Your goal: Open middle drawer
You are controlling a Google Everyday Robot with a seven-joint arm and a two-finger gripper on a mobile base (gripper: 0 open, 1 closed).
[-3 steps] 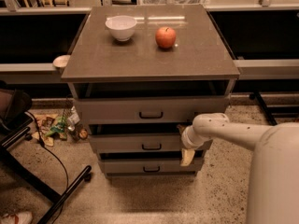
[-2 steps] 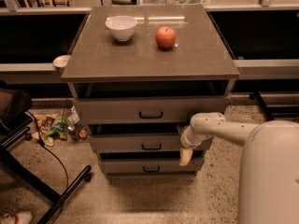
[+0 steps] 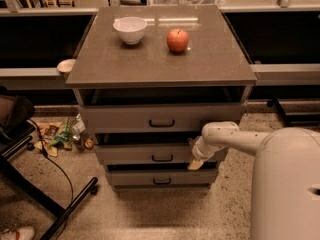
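Note:
The grey cabinet has three flat-fronted drawers, each with a small black bar handle. The middle drawer [image 3: 150,154] lies between the larger top drawer [image 3: 150,118] and the smaller bottom drawer [image 3: 145,178]. Its handle [image 3: 162,158] is at the centre of its front. My gripper [image 3: 195,160], on a white arm reaching in from the right, is at the right end of the middle drawer's front, well right of the handle. A dark gap shows above the middle drawer's front.
A white bowl [image 3: 130,29] and a red apple [image 3: 177,39] sit on the cabinet top [image 3: 160,64]. A black chair base [image 3: 30,194] and a cable lie on the floor at left, with litter [image 3: 62,134] beside the cabinet. Dark shelving runs behind.
The gripper has shifted slightly left along the middle drawer's front. The arm's white body now fills more of the right side. The drawers look unchanged.

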